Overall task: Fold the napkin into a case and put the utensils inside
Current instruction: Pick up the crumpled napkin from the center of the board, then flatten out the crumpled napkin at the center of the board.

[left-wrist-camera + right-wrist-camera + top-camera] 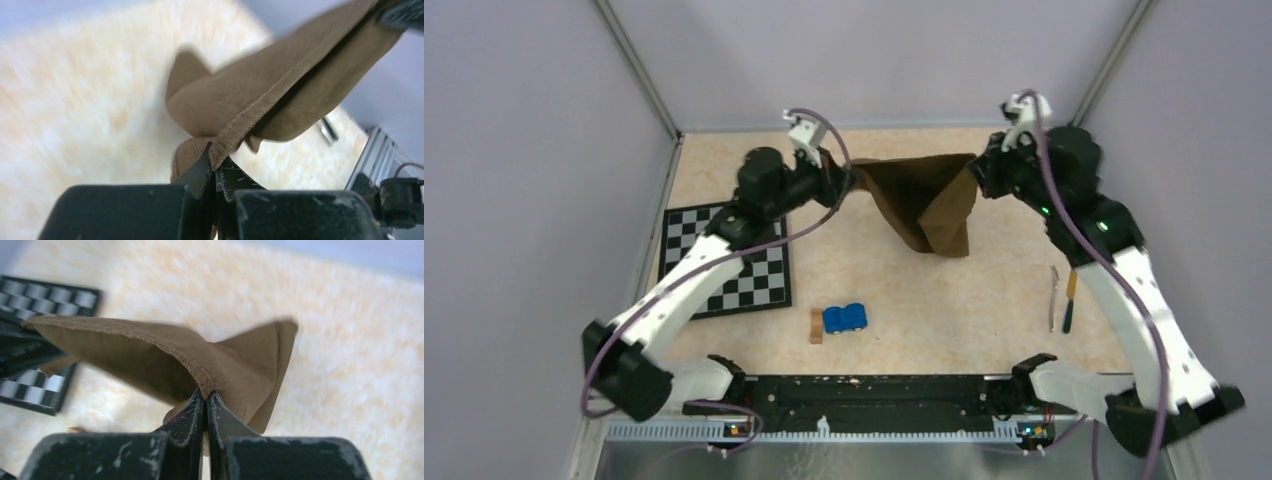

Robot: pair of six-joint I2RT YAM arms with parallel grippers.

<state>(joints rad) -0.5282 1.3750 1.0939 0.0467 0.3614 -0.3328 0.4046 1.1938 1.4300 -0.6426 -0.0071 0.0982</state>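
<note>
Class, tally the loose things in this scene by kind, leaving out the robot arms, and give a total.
Napkin: 1
Checkered mat: 1
Blue toy car: 1
Wooden block: 1
Utensils: 2
Total: 6

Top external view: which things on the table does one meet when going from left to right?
checkered mat → wooden block → blue toy car → napkin, lifted above the table → utensils
</note>
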